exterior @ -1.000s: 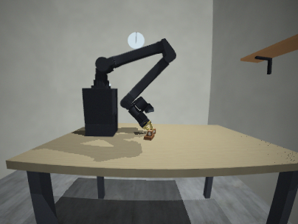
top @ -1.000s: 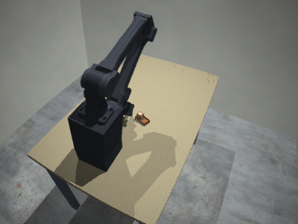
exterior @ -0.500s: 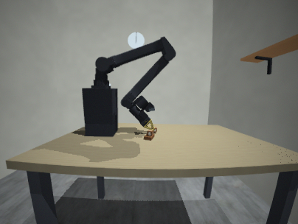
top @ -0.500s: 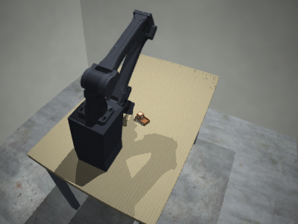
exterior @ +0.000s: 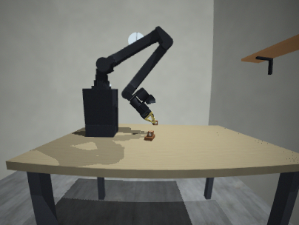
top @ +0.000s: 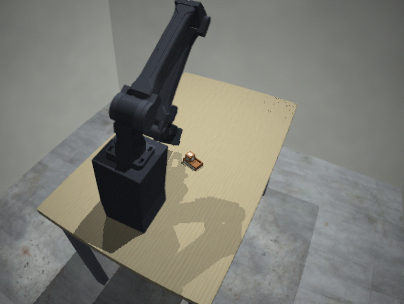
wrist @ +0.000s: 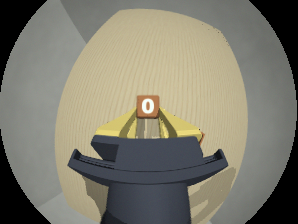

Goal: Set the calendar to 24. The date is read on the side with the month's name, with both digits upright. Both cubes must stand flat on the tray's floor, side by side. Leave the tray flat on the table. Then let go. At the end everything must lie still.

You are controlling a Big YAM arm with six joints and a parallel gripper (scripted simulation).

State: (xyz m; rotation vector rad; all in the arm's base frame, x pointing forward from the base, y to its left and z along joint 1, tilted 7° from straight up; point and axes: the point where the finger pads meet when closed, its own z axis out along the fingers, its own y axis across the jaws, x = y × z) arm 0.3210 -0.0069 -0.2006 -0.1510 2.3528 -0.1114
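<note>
My yellow-fingered pincer [exterior: 154, 122] [wrist: 147, 110] is grasping an orange-brown cube with a white 0 [exterior: 155, 123] [wrist: 148, 106] above the table; a slanted grip could be risking a slip.

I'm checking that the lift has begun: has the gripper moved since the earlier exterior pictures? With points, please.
Yes. In the exterior view the gripper [exterior: 155, 122] [wrist: 147, 110] has gone up and right, away from the tray [exterior: 149, 138] [top: 194, 163].
</note>
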